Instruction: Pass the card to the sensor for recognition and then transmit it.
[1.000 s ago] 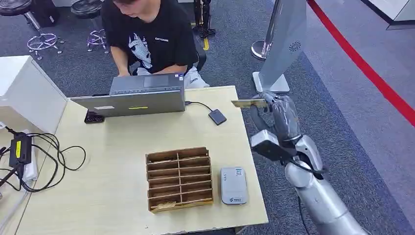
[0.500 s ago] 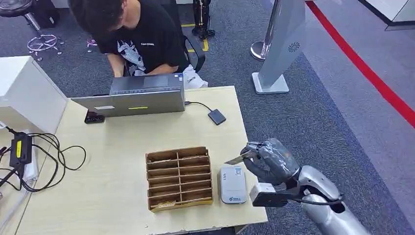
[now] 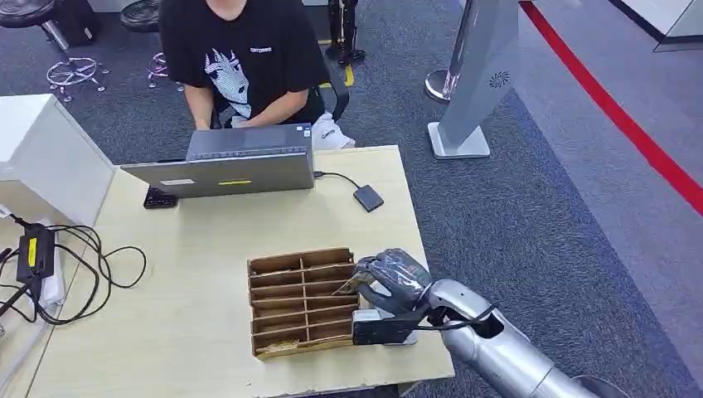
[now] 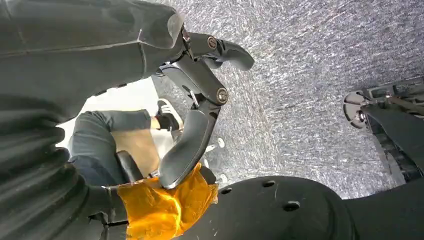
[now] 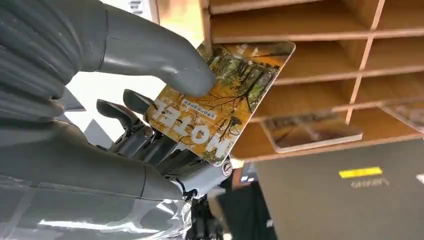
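My right hand (image 3: 391, 278) hovers over the right edge of a wooden slotted box (image 3: 290, 303) on the table and pinches a yellow-orange hotel card (image 3: 348, 285). In the right wrist view the thumb (image 5: 165, 65) presses the card (image 5: 220, 107) against the fingers, and the card's free corner points into the box's slots (image 5: 320, 60). Another card (image 5: 310, 132) lies in one slot. The grey sensor pad beside the box is hidden under my hand and wrist. My left hand (image 4: 200, 90) hangs over the carpet with its fingers apart, holding nothing.
A person sits at the far side behind a laptop (image 3: 232, 162). A small black device (image 3: 368, 198) on a cable lies at its right. Cables and a power brick (image 3: 75, 265) lie at the table's (image 3: 199, 274) left edge. A white kiosk stand (image 3: 477, 75) is on the carpet at the far right.
My right hand carried the card from the table's far right corner down over the grey pad, then left to the box's edge. The person has sat up.
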You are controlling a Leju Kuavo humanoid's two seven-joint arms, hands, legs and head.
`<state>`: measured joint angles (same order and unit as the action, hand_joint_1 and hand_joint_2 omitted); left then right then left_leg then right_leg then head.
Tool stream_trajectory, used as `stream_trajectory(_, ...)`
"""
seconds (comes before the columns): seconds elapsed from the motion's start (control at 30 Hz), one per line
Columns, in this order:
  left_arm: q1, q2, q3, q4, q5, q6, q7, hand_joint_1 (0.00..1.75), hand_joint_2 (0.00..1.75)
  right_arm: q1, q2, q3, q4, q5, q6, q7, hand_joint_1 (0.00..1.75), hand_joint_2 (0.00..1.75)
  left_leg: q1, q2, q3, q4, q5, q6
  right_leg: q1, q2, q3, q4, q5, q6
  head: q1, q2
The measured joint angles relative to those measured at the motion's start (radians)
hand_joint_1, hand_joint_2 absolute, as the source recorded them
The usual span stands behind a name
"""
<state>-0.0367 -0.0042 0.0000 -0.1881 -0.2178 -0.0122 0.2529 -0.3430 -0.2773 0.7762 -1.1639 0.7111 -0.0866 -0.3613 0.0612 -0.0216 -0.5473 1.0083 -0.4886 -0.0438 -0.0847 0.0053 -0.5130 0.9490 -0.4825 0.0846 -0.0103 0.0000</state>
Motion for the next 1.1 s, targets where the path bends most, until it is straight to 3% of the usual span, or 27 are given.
stream_trajectory(0.63, 0.0, 0.0, 0.0, 0.0, -0.001, 0.0, 0.0, 0.0, 1.75, -0.035, 0.011, 0.035, 0.053, -0.003, -0.01, 0.008, 1.75, 1.75, 0.0, 0.0, 0.003, 0.0, 0.0, 0.0, 0.0, 0.0, 0.001, 0.0, 0.0, 0.0, 0.0, 0.0)
stream_trajectory(0.8, 0.001, 0.0, 0.0, 0.0, -0.001, 0.001, 0.0, 0.0, 1.75, -0.021, -0.008, 0.021, 0.036, -0.061, -0.032, 0.006, 1.75, 1.75, 0.0, 0.0, 0.003, 0.0, 0.0, 0.0, 0.0, 0.0, 0.002, 0.0, 0.0, 0.0, 0.0, 0.0)
stream_trajectory(1.0, 0.008, 0.002, 0.011, 0.0, 0.0, 0.002, 0.0, 0.0, 1.75, 0.081, -0.106, -0.112, -0.126, -0.15, -0.07, -0.047, 1.75, 1.75, 0.0, -0.001, 0.002, 0.001, 0.0, 0.0, 0.0, 0.0, 0.001, -0.001, 0.0, 0.0, 0.0, 0.0)
stream_trajectory(1.1, 0.012, 0.002, 0.025, 0.0, 0.002, 0.005, -0.001, 0.0, 1.75, 0.199, -0.143, -0.237, -0.258, -0.215, -0.09, -0.113, 1.75, 1.75, 0.0, -0.003, 0.0, 0.001, -0.001, 0.001, 0.0, -0.003, 0.001, -0.001, -0.001, 0.001, 0.0, 0.0)
